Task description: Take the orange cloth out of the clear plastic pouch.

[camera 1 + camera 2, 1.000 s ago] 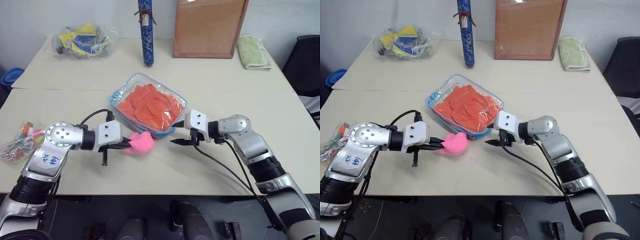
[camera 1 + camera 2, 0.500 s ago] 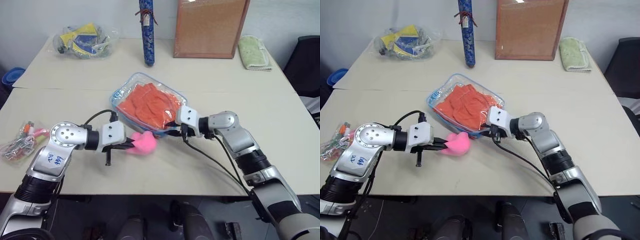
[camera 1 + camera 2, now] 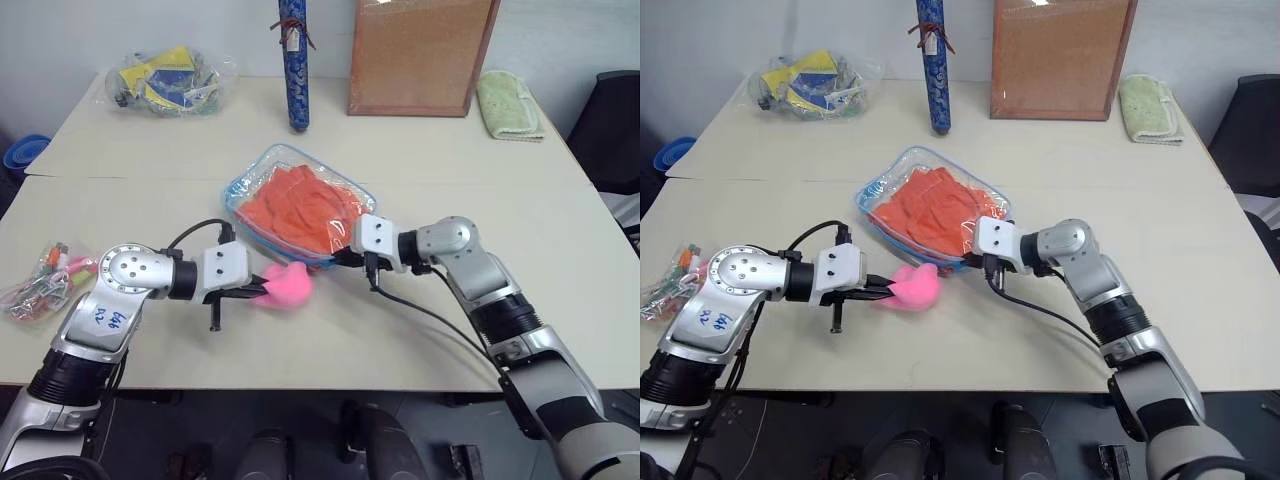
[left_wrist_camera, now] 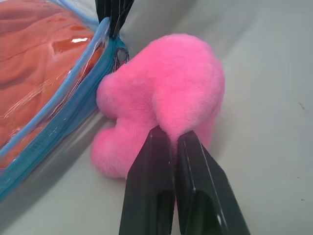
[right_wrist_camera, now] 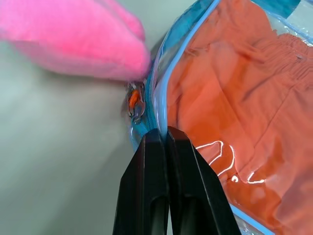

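Observation:
The clear plastic pouch (image 3: 243,188) lies mid-table, and the folded orange cloth (image 3: 300,208) sits inside it. Its pink pom-pom (image 3: 284,286) rests on the table at the pouch's near corner. My left gripper (image 3: 258,291) is shut on the pom-pom's fluff, with the tips (image 4: 172,134) buried in the pom-pom (image 4: 166,88). My right gripper (image 3: 340,258) reaches in from the right. Its fingers (image 5: 161,131) are shut on the light blue zipper trim (image 5: 159,93), beside the zipper slider (image 5: 133,104). The cloth (image 5: 230,98) shows through the plastic.
Along the far edge are a clear bag of yellow and blue items (image 3: 165,80), an upright blue tube (image 3: 292,60), a cork board (image 3: 420,55) and a pale green towel (image 3: 508,103). A small packet of colourful bits (image 3: 40,282) lies at the near left.
My right gripper has moved in slightly at the pouch's near corner and shut on the blue trim. The left gripper still holds the pom-pom in the same place.

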You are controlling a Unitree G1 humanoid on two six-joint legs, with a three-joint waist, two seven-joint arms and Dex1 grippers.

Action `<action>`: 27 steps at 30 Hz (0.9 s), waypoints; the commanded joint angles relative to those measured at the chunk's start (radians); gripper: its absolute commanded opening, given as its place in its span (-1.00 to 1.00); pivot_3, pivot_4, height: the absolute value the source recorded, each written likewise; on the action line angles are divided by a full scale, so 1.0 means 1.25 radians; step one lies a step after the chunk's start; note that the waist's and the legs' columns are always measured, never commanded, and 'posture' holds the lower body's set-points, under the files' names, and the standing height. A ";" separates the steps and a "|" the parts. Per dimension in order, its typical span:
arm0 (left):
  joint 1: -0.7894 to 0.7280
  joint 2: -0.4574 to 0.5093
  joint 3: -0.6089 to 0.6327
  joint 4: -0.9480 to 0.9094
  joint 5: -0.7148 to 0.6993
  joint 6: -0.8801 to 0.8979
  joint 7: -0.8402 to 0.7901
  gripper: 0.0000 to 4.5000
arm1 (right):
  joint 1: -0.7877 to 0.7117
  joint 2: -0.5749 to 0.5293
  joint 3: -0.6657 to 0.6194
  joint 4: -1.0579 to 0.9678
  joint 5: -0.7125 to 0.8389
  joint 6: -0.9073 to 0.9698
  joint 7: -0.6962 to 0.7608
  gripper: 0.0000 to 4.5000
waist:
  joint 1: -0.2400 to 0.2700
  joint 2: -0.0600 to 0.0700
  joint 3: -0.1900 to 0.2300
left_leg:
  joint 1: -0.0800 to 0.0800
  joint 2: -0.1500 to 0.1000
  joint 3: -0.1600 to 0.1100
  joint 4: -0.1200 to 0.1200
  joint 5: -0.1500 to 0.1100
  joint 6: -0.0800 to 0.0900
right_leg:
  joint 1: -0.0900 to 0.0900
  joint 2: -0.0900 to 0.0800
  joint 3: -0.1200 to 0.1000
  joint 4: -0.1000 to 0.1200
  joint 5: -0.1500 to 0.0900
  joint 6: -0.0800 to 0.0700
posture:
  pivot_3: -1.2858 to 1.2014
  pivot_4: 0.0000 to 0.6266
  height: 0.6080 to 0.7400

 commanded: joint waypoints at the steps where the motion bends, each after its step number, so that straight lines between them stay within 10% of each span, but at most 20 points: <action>1: -0.010 0.059 0.085 0.084 -0.023 -0.002 -0.021 -1.00 | 0.017 -0.081 -0.051 -0.080 0.035 -0.074 0.057 -0.98 | 0.000 0.001 0.001 | 0.000 0.000 0.000 0.000 0.000 0.000 | 0.000 0.000 0.000 0.000 0.000 0.000 | 0.03 -0.52 1.00; 15: -0.002 0.214 0.208 0.336 -0.050 -0.039 -0.086 -1.00 | 0.306 -0.319 -0.181 -0.394 0.250 -0.072 0.211 -0.98 | 0.004 0.002 0.001 | -0.001 0.000 -0.001 -0.001 0.000 0.000 | 0.000 0.000 -0.003 -0.001 0.000 0.000 | 0.03 -0.52 1.00; 21: 0.248 0.310 0.305 0.217 -0.142 0.044 -0.247 -1.00 | 0.392 -0.356 -0.242 -0.419 0.268 -0.109 0.196 -0.98 | -0.007 0.003 0.002 | 0.002 0.001 0.002 -0.003 -0.001 -0.001 | 0.000 0.001 -0.001 -0.001 0.000 -0.001 | 0.03 -0.52 1.00; 27: 0.298 0.238 0.302 0.059 -0.194 0.125 -0.168 -1.00 | 0.395 -0.325 -0.217 -0.415 0.231 -0.096 0.131 -0.98 | 0.012 0.003 0.002 | 0.003 0.000 0.001 -0.002 -0.001 -0.001 | 0.001 -0.001 0.000 -0.002 -0.001 -0.001 | 0.03 -0.52 1.00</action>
